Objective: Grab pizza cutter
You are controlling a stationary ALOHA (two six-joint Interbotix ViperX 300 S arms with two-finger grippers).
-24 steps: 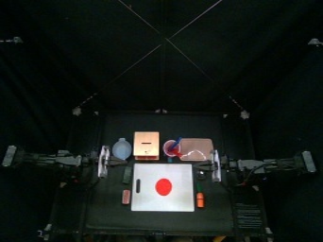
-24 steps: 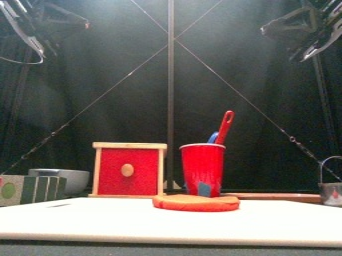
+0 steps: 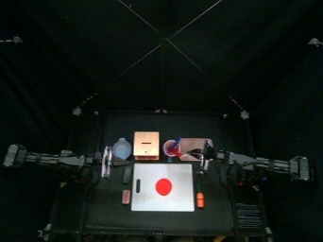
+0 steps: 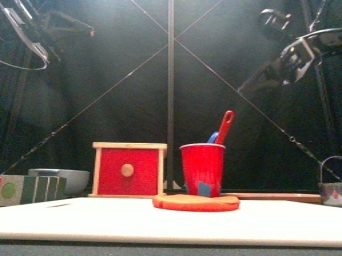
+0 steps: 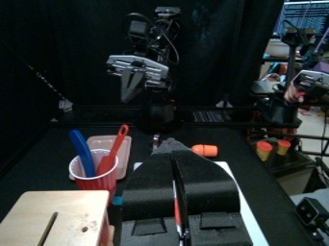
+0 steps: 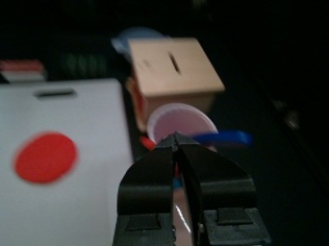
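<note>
A red cup (image 4: 202, 168) stands behind the white mat, right of a wooden box (image 4: 130, 169). A red handle (image 4: 225, 124) and a blue handle (image 4: 213, 137) stick out of it. Their heads are hidden in the cup, so I cannot tell which is the pizza cutter. The cup also shows in the left wrist view (image 5: 92, 171) and the right wrist view (image 6: 180, 124). My right gripper (image 6: 176, 143) is shut and empty, high above and just right of the cup (image 3: 171, 147). My left gripper (image 5: 176, 159) is shut and empty, at the table's left (image 3: 105, 163).
A white mat (image 3: 142, 197) with a red disc (image 3: 161, 186) lies in front. A pale blue bowl (image 3: 121, 147) sits left of the box and a metal pot (image 3: 195, 146) right of the cup. Small orange pieces (image 3: 198, 199) lie beside the mat.
My right arm has swung in from the right toward the cup and come lower. The left arm has shifted only slightly.
</note>
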